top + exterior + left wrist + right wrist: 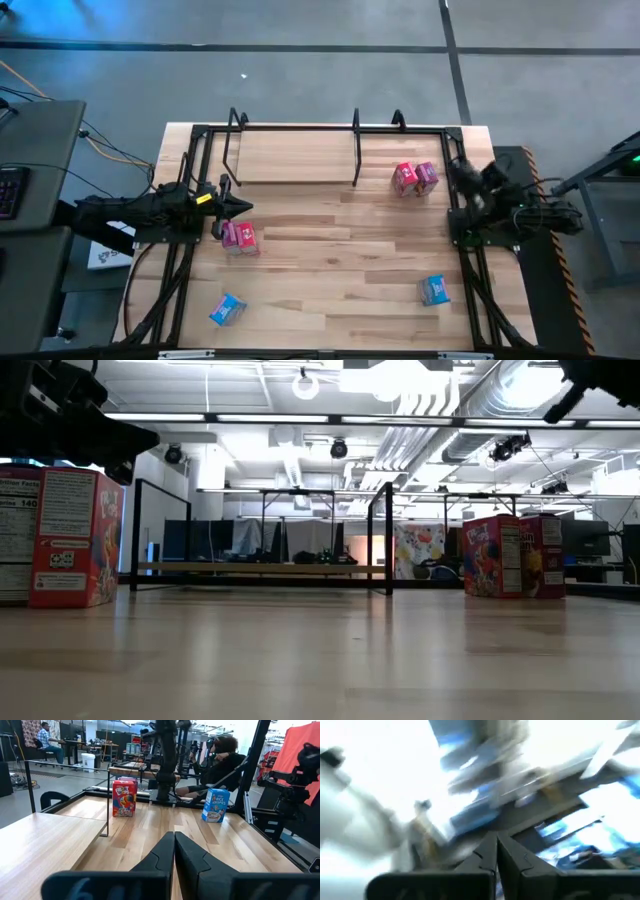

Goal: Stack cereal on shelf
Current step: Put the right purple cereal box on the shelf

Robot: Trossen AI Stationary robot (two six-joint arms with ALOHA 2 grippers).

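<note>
Two pink cereal boxes point(240, 237) stand upright on the table at the left and show large in the low view point(65, 535). Two more pink boxes point(414, 178) stand at the far right, beside the shelf point(295, 160), a light board in a black frame along the far edge. One blue box point(228, 309) lies near left and another point(434, 290) near right. My left gripper point(243, 207) is shut and empty point(174, 840), held above the table just beyond the left pink boxes. My right gripper point(496, 842) is shut and empty, folded back at the table's right edge point(458, 168).
A black metal frame point(190, 200) runs along the table's left, right and far sides. The shelf has upright black rails point(357, 150). The middle of the tabletop point(340, 250) is bare wood. A person sits in the room beyond the table point(225, 750).
</note>
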